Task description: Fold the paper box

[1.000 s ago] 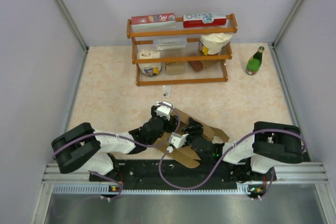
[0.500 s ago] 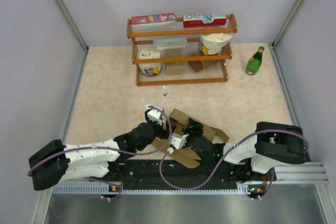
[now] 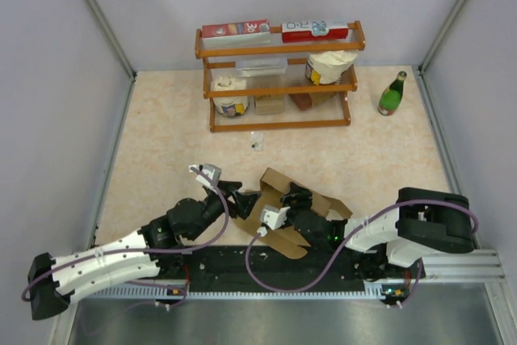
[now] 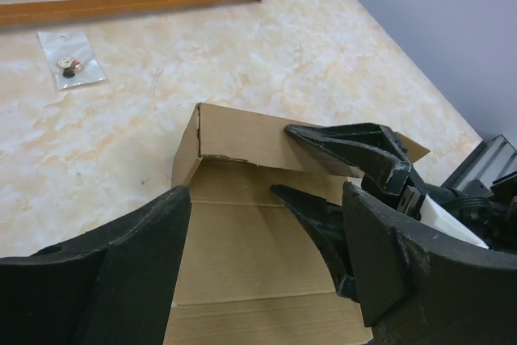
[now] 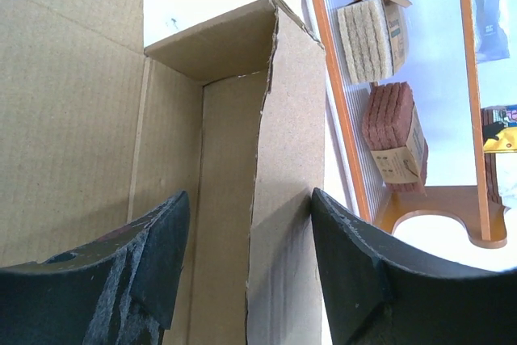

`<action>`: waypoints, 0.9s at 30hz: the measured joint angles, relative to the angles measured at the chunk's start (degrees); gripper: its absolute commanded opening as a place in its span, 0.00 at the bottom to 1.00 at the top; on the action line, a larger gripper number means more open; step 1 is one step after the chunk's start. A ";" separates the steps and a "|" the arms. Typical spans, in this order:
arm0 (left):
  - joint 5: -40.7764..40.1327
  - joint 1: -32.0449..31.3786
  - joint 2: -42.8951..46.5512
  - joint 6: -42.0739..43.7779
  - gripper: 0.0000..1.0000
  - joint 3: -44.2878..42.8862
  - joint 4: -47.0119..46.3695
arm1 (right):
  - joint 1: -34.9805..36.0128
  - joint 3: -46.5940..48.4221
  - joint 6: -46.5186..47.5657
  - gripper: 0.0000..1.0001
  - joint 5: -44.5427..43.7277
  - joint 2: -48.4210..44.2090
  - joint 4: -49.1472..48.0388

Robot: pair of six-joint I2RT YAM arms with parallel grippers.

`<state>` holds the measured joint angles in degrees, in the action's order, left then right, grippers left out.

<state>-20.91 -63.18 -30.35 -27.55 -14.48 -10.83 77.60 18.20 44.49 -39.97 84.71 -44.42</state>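
The paper box [image 3: 275, 187], plain brown cardboard and partly folded, lies near the table's front edge between the two arms. In the left wrist view its flat panel [image 4: 234, 240] has one short wall folded up at the far end. My left gripper [image 3: 240, 200] is open at the box's left edge, its fingers [image 4: 129, 272] spread over the flat panel and holding nothing. My right gripper [image 3: 293, 198] is open and straddles a raised side wall [image 5: 283, 159]. Its right finger [image 5: 355, 264] is close against the wall's outer face. The left finger stands apart.
A wooden rack [image 3: 279, 78] with printed cartons, tubs and scouring pads [image 5: 388, 127] stands at the back. A green bottle [image 3: 393, 94] is at the back right. A small clear bag [image 4: 71, 69] lies on the table between the rack and the box.
My left arm has drawn back to the left, off the top of the box, to its left edge. My right gripper's jaws have widened around the raised wall.
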 measured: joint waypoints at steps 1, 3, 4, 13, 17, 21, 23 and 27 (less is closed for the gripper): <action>-0.20 0.00 0.74 -0.04 0.80 0.00 0.66 | 0.00 0.09 -0.13 0.59 0.00 -0.11 0.22; -0.76 0.00 1.60 -0.11 0.80 0.00 2.32 | 0.00 0.33 -0.44 0.59 0.31 -0.42 0.70; -1.03 0.00 1.62 -0.13 0.80 0.00 2.93 | 0.02 0.33 -0.61 0.59 0.50 -0.63 1.03; -2.40 0.00 0.44 -0.48 0.80 -0.37 5.84 | 0.02 0.44 -2.25 0.69 3.15 -4.22 5.53; -3.26 0.00 0.46 -0.46 0.80 -0.66 5.95 | 0.02 2.25 -4.13 0.74 5.18 -8.28 11.89; -4.07 0.00 0.81 -0.39 0.81 -1.53 6.08 | 0.02 5.46 -7.30 0.76 7.34 -12.39 18.67; -4.26 0.00 1.38 -0.26 0.81 -1.90 6.08 | 0.02 6.36 -8.76 0.76 8.24 -14.53 20.98; -4.68 0.00 2.14 0.28 0.83 -2.69 6.12 | 0.02 7.26 -11.58 0.76 10.36 -19.06 26.47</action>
<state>-25.58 -63.18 -28.21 -27.27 -17.17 -4.71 77.62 25.45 32.91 -29.61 65.65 -17.96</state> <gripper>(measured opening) 0.813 0.761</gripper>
